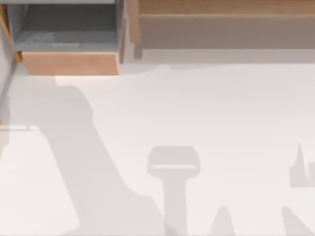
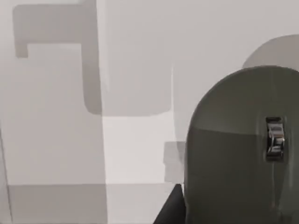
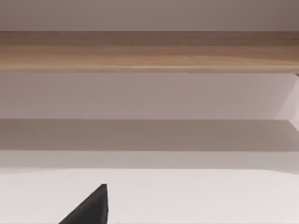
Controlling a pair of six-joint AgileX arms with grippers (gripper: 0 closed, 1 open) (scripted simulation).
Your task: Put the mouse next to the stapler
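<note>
A grey mouse (image 2: 233, 154) with a metal scroll wheel (image 2: 274, 137) looms very close in the left wrist view, over the white table. One dark fingertip (image 2: 169, 210) of my left gripper shows right at the mouse's edge. Whether the gripper holds the mouse cannot be told. One black fingertip (image 3: 88, 205) of my right gripper shows above the table, facing a wooden rail. The stapler is out of view.
An open wooden drawer (image 1: 71, 63) with a grey inside stands at the table's back left. A wooden shelf (image 1: 221, 7) runs along the back right, and the wooden rail (image 3: 149, 51) shows there too. Arm shadows fall across the white table (image 1: 231, 113).
</note>
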